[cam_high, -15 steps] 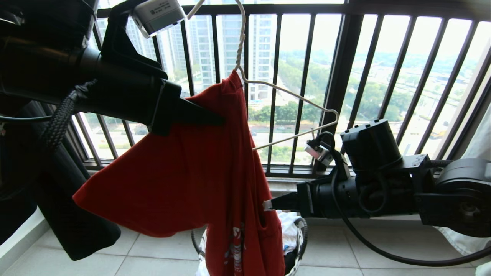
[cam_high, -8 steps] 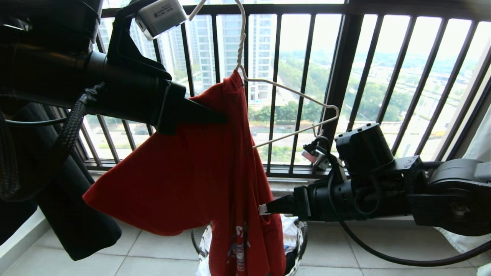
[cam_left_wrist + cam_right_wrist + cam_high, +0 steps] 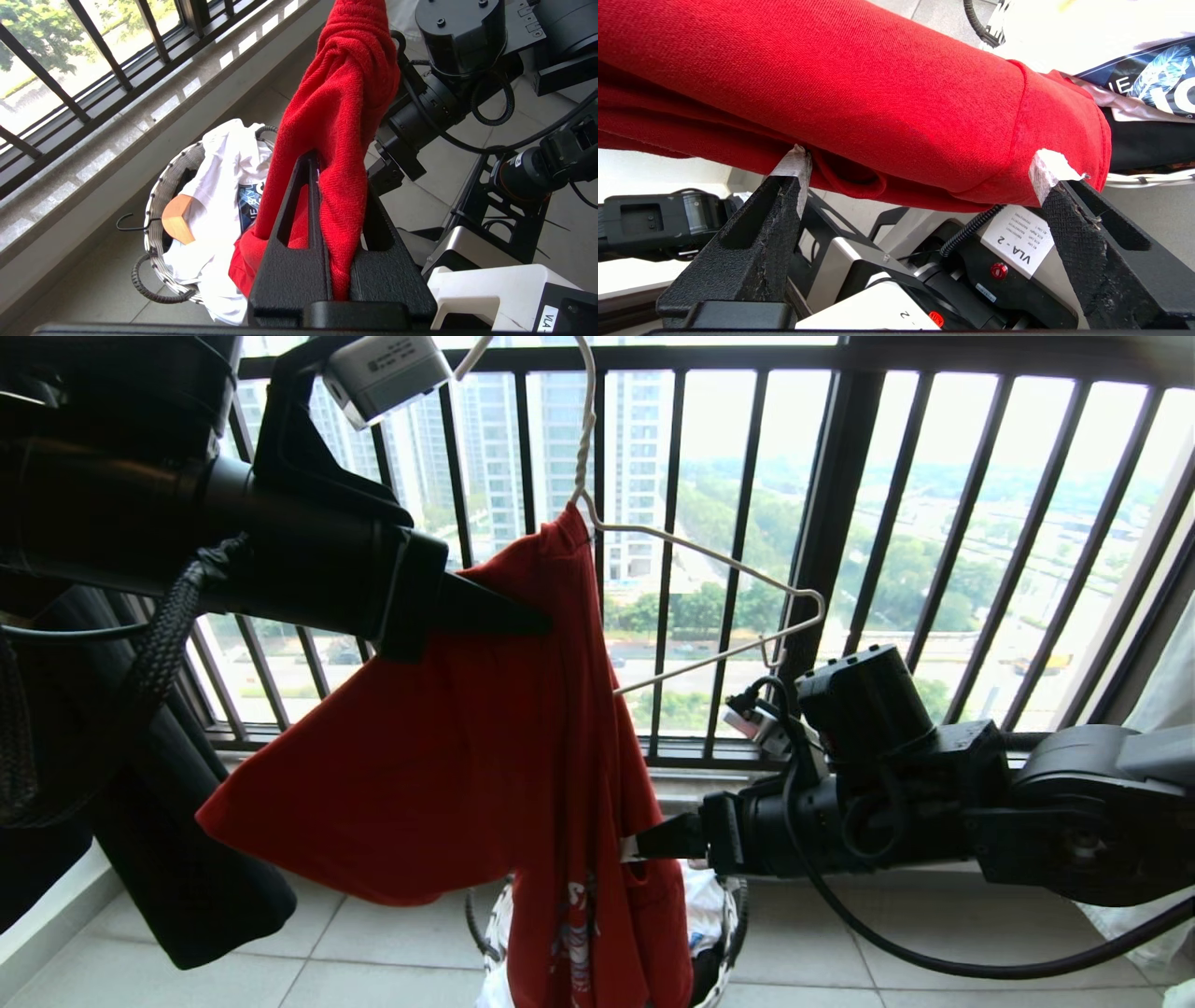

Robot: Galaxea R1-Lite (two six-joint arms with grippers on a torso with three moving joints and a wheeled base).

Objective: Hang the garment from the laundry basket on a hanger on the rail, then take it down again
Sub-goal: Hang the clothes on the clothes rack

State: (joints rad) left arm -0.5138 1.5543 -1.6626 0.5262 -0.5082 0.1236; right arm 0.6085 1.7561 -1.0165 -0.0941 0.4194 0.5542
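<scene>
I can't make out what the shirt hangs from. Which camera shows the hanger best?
The head view: the cream-white hanger shows its twisted neck and one bare shoulder beside the red T-shirt, against the window bars. Neither wrist view shows the hanger at all; they show only red cloth at each gripper's fingers.

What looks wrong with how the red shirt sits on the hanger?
The garment is bunched on one shoulder of the hanger; the other wire shoulder is bare. The left gripper pinches a fold of it, and the right gripper is open at its edge.
</scene>
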